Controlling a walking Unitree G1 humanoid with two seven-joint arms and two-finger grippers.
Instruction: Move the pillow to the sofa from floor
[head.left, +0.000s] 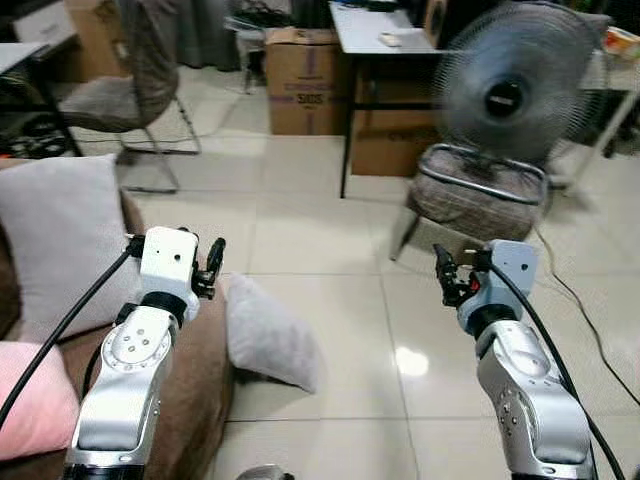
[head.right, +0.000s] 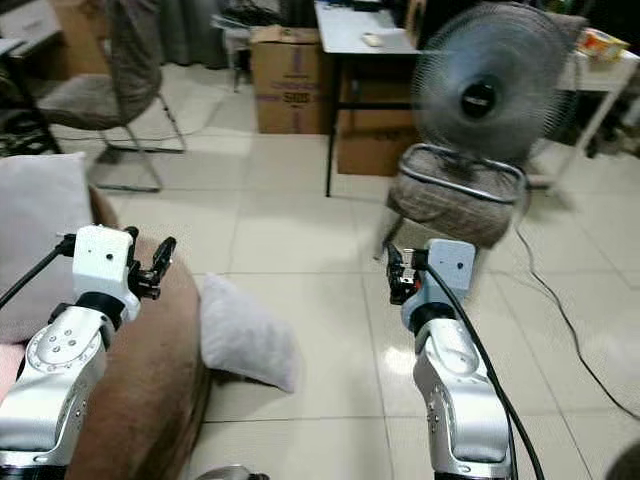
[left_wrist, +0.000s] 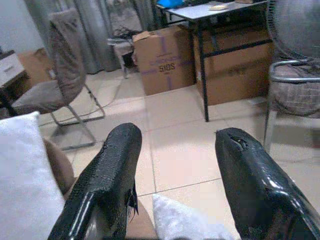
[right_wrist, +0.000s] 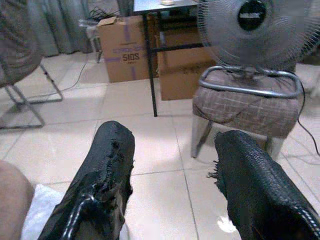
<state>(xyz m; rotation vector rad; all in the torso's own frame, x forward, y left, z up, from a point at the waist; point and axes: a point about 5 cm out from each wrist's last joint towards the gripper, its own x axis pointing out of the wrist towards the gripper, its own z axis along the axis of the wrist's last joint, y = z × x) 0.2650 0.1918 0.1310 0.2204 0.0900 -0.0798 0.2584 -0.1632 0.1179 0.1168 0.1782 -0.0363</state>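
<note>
A light grey pillow (head.left: 268, 335) lies on the tiled floor, leaning against the side of the brown sofa (head.left: 195, 370); its corner shows as the pillow (left_wrist: 185, 222) in the left wrist view and the pillow (right_wrist: 42, 212) in the right wrist view. My left gripper (head.left: 212, 268) is raised above the sofa arm, just left of and above the pillow, open and holding nothing. My right gripper (head.left: 447, 272) hangs over bare floor to the pillow's right, also open and without a load. On the sofa rest another grey cushion (head.left: 60, 240) and a pink one (head.left: 30, 400).
A stool (head.left: 480, 195) carrying a standing fan (head.left: 505, 95) is ahead on the right, with a cable (head.left: 585, 310) trailing over the floor. A black-legged table (head.left: 375, 40) with cardboard boxes (head.left: 300, 80) stands behind. A chair (head.left: 125, 95) sits at the far left.
</note>
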